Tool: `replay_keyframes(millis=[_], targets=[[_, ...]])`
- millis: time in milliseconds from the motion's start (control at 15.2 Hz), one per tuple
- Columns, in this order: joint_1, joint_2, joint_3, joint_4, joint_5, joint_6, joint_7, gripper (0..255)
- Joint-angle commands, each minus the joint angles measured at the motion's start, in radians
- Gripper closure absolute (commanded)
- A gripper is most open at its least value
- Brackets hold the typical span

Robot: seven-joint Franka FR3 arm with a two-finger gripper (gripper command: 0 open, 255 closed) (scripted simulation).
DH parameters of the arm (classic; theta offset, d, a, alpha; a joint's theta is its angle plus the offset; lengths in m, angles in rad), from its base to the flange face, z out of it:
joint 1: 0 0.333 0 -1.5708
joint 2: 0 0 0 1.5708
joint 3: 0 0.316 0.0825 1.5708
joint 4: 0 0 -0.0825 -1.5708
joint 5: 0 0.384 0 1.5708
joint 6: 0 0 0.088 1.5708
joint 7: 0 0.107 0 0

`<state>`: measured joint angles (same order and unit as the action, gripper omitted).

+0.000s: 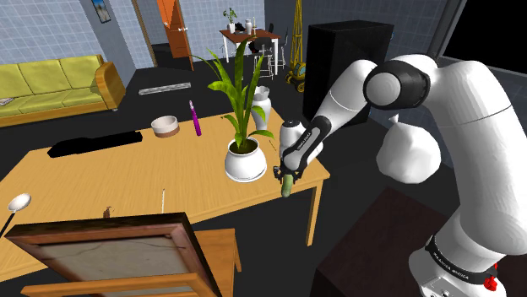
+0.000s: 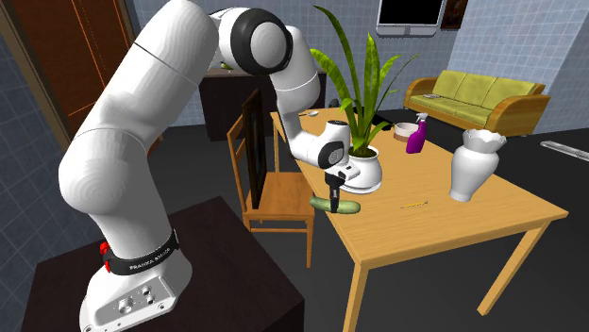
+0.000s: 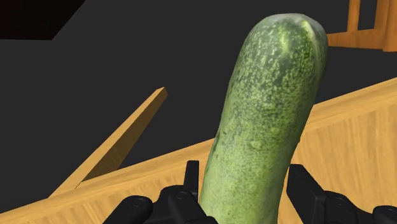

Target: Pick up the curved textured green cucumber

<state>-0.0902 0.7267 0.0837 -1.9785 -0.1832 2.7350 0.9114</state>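
The green cucumber [image 3: 267,114], speckled and slightly curved, lies lengthwise between my two black fingers [image 3: 191,175], which press against its sides. My gripper [image 1: 285,175] is shut on it at the wooden table's [image 1: 101,181] near corner, beside the white plant pot. In the second exterior view the cucumber [image 2: 347,207] stays level at the table [image 2: 444,226] edge, with the gripper [image 2: 333,200] coming down on its middle. I cannot tell whether it still touches the wood. One end of the cucumber [image 1: 287,187] juts past the table edge over the dark floor.
A white pot with a tall leafy plant [image 1: 245,160] stands right next to the gripper. Farther along the table are a white vase [image 1: 261,105], a purple spray bottle [image 1: 195,118], a bowl [image 1: 164,126] and a flat black object [image 1: 93,145]. A wooden chair [image 2: 274,179] stands against the table's side.
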Motion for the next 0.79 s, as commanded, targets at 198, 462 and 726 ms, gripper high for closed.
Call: replay_keyframes(millis=[198, 462, 726], targets=[[0.0, 0.002, -0.001, 0.0, 0.0, 0.001, 0.0, 255], [-0.007, -0.049, 0.008, -0.021, 0.006, -0.03, -0.005, 255], [-0.014, -0.098, 0.018, -0.037, 0.014, -0.063, -0.011, 255]])
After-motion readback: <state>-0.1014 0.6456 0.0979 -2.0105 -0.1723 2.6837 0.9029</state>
